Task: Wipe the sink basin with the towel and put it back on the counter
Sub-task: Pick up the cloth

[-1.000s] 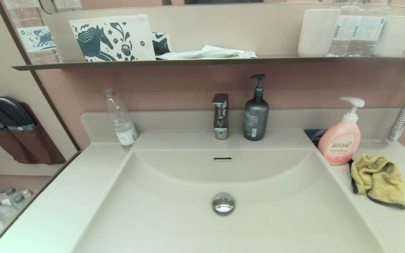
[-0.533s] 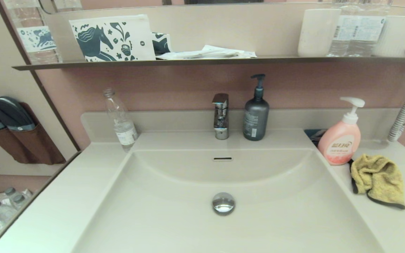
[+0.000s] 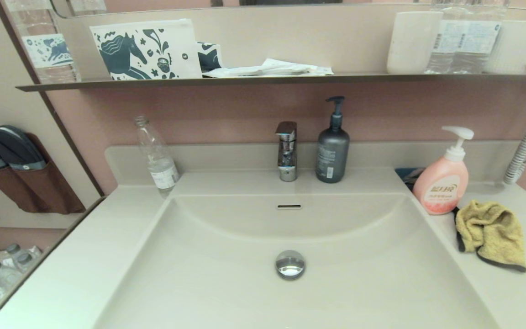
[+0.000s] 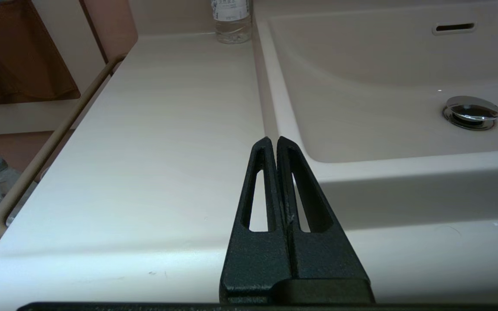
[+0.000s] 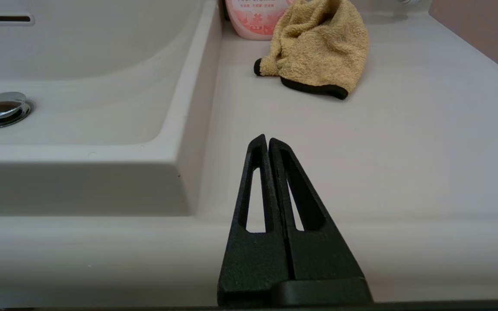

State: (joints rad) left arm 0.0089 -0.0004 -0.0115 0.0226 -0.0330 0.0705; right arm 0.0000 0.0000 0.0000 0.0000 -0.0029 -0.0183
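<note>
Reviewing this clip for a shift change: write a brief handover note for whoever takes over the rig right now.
Left claw: shut, empty, at the counter's front edge, left of the sink basin.
Right claw: shut, empty, at the front edge on the right, facing the towel.
Towel: crumpled on the counter beside the pink soap bottle.
Done: nothing.
Left: grasp towel, wipe basin, return towel to counter.

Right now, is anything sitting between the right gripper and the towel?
Nothing visible. The right gripper, shut and empty, sits low at the counter's front edge, with only bare counter up to the towel. The pink soap bottle stands behind the towel.
</note>
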